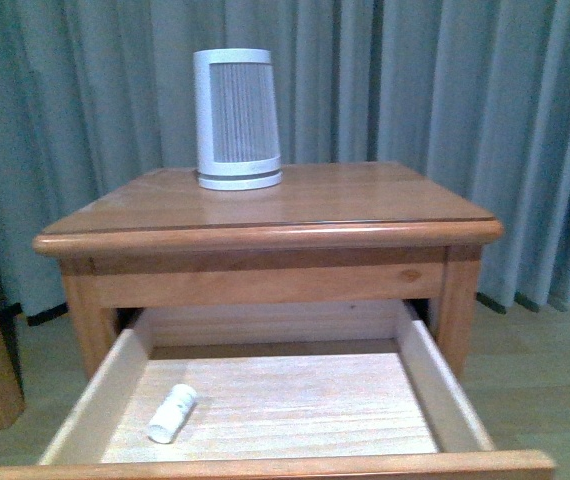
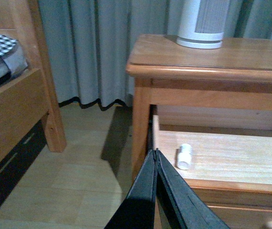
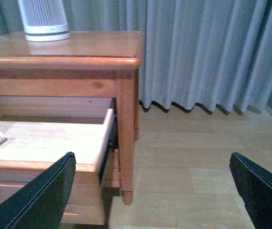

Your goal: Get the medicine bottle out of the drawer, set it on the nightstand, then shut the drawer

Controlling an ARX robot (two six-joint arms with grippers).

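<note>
From the front camera I see the drawer pulled well out of the nightstand, pale inside. The medicine bottle lies on its side on the drawer floor, near the left wall and towards the front (not touching either, as far as I can tell). A white slatted cylindrical device stands upright on the top surface, towards the back left. My left pincer has its fingers pressed together with nothing between them, still short of the drawer, with the bottle well beyond its tip. My right pincer is spread wide and empty, beside the nightstand's right side over the wooden floor. Grey curtains hang behind.
</note>
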